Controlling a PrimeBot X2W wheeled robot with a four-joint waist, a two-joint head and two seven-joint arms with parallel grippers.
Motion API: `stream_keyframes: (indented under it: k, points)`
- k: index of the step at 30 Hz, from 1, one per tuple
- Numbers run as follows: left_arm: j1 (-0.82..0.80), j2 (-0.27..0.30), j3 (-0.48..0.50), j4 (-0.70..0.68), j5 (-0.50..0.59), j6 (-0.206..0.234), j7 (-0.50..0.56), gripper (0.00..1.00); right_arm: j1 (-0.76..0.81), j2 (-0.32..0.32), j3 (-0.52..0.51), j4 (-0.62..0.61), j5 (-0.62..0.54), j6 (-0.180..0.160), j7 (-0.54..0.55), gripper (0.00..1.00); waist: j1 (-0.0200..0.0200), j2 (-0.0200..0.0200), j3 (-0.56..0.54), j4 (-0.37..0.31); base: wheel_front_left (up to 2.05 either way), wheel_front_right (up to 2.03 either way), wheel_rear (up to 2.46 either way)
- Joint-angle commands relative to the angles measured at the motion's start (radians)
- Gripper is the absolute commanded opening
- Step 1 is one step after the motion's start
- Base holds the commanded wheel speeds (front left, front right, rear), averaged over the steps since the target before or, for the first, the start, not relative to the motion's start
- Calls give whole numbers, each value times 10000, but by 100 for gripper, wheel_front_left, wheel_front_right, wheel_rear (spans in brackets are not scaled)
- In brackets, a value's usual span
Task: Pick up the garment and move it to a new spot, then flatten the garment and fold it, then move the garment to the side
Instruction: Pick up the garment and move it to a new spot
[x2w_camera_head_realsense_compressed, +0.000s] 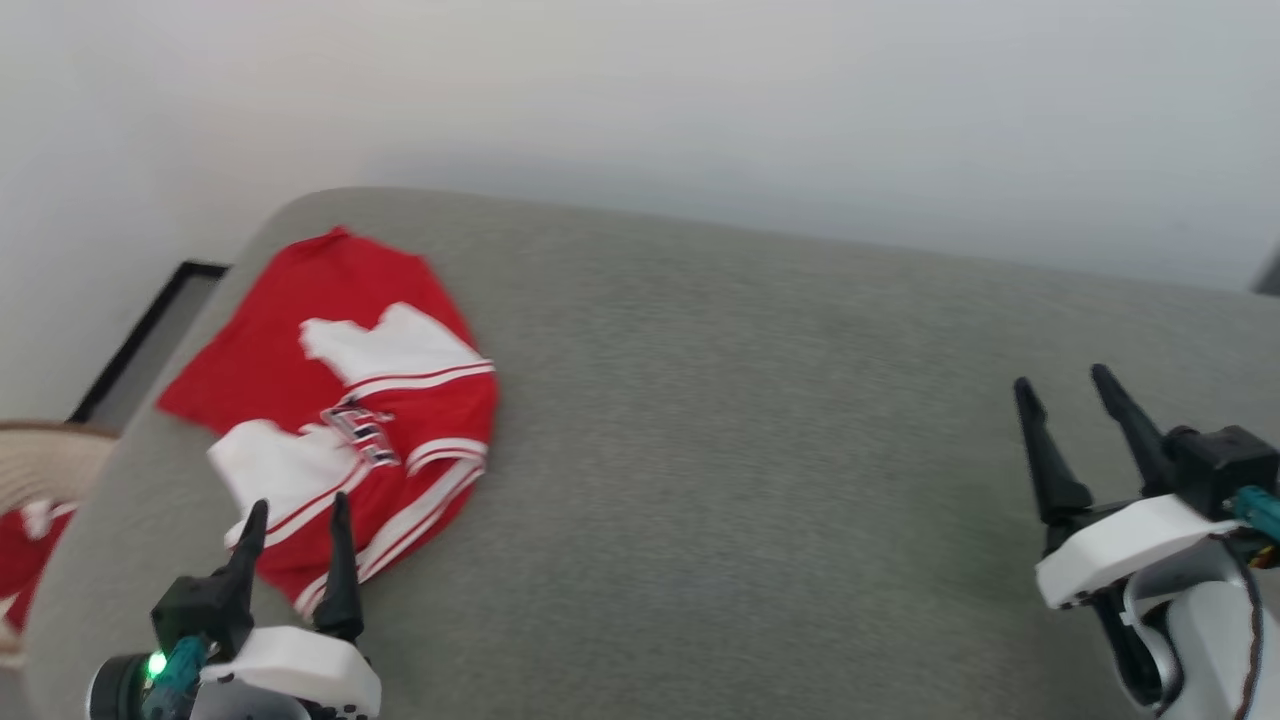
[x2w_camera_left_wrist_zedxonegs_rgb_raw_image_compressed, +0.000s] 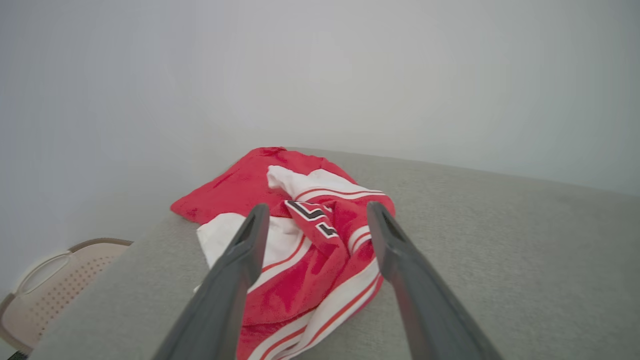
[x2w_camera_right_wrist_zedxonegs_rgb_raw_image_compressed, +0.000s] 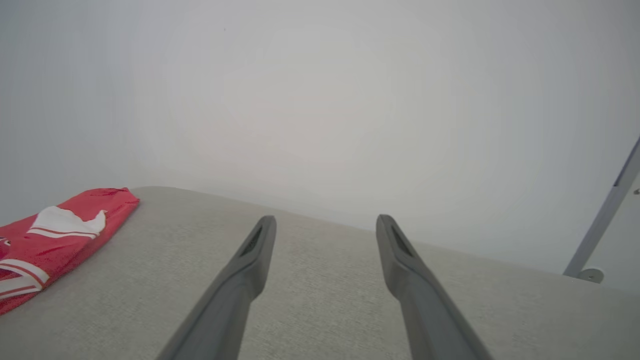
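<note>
The red jersey (x2w_camera_head_realsense_compressed: 340, 420) with white panels and striped trim lies crumpled at the left end of the grey cushioned surface (x2w_camera_head_realsense_compressed: 750, 480). Black white-outlined lettering shows on a fold near its middle. My left gripper (x2w_camera_head_realsense_compressed: 298, 510) hovers open at the jersey's near edge, nothing between its fingers; in the left wrist view the jersey (x2w_camera_left_wrist_zedxonegs_rgb_raw_image_compressed: 305, 250) lies just beyond and between the spread fingers (x2w_camera_left_wrist_zedxonegs_rgb_raw_image_compressed: 245, 260). My right gripper (x2w_camera_head_realsense_compressed: 1062, 388) stands open far to the right over bare cushion. In the right wrist view the jersey (x2w_camera_right_wrist_zedxonegs_rgb_raw_image_compressed: 55, 235) shows at the far left, well away from that gripper (x2w_camera_right_wrist_zedxonegs_rgb_raw_image_compressed: 325, 222).
A white wall rises behind the cushion. Off the left end sits a beige perforated basket (x2w_camera_left_wrist_zedxonegs_rgb_raw_image_compressed: 45, 285) with more red-and-white cloth (x2w_camera_head_realsense_compressed: 25, 560) in it, and a black-framed panel (x2w_camera_head_realsense_compressed: 140, 340) lies beside the wall. A grey metal leg (x2w_camera_right_wrist_zedxonegs_rgb_raw_image_compressed: 602, 220) stands at the right.
</note>
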Motion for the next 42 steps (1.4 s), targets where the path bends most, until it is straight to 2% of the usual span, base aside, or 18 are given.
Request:
stream_keyframes:
  k: [1,6,7,11,16,22,28,30,33,35,37,42]
  points:
    - [161,-62,88,-103,-51,83,-56,100,-7,110,79,-26,87,-3,-50,100,0,0,-66,878,0,0,0]
    - [569,-205,216,-305,-4,285,-57,100,-13,476,427,11,263,-1,-50,100,0,0,-121,1888,0,0,0]
    - [569,-205,216,-305,-4,285,-57,100,-13,476,427,11,263,-1,-50,100,0,0,-121,1888,0,0,0]
    - [819,-297,300,-441,-100,412,-56,100,-75,747,718,75,348,-1,-50,100,0,0,-133,2586,0,0,0]
    - [1123,-354,598,-844,-318,541,-56,100,-547,920,1536,305,476,-3,-49,100,0,0,102,2777,0,0,0]
    - [1228,-373,431,-977,-237,282,-58,100,-759,931,1658,430,655,-3,-50,100,0,0,129,2748,0,0,0]
    - [182,137,-101,-708,157,-167,-58,100,-688,761,1432,289,701,-3,-49,100,0,0,624,1800,0,0,0]
    - [-389,437,-322,-374,104,-279,-51,100,-628,696,1335,264,763,-3,-49,100,0,0,829,1425,0,0,0]
    - [-1447,1014,-663,437,-412,-398,607,100,-643,634,1257,218,795,-3,-50,100,0,0,1169,848,0,0,0]
    - [-2089,1359,-1201,1020,-1104,-423,1419,100,-701,626,1222,172,837,-3,-49,100,0,0,1384,446,0,0,0]
    - [-2690,1996,-1846,1480,-1858,-431,2293,100,-774,611,1185,121,872,-3,-50,100,0,0,1598,47,0,0,0]
    - [-3677,3078,-2478,2497,-4165,-413,4223,100,-1096,711,1068,-43,980,-3,-49,100,0,0,2213,-1010,0,0,0]
